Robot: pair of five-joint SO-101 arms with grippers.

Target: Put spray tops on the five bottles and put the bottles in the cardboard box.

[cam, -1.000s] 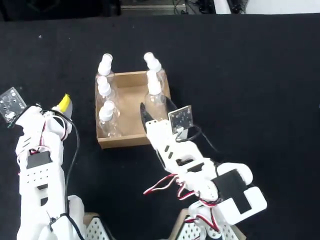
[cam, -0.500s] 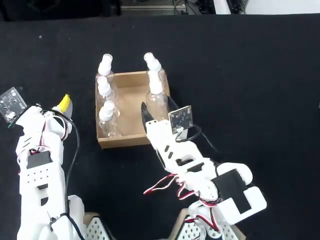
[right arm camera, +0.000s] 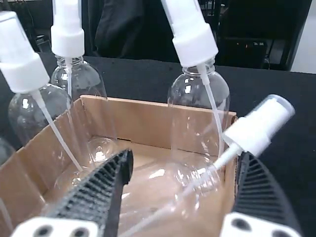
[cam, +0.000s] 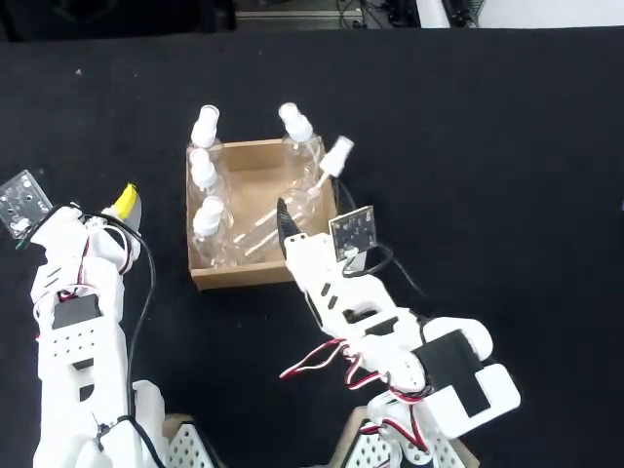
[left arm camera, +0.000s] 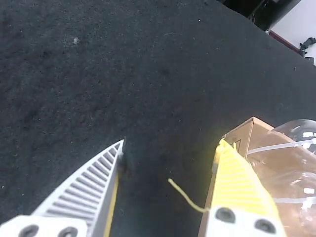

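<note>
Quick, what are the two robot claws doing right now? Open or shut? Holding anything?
Left gripper: open, holding nothing.
Right gripper: open, with a tilted spray bottle lying between its jaws.

I seem to be in a robotics lab. My bench [cam: 517, 136] is draped in black cloth, cables [cam: 390, 12] tangle past its far edge, and square circuit boards are fixed to my white arms [cam: 73, 322].
</note>
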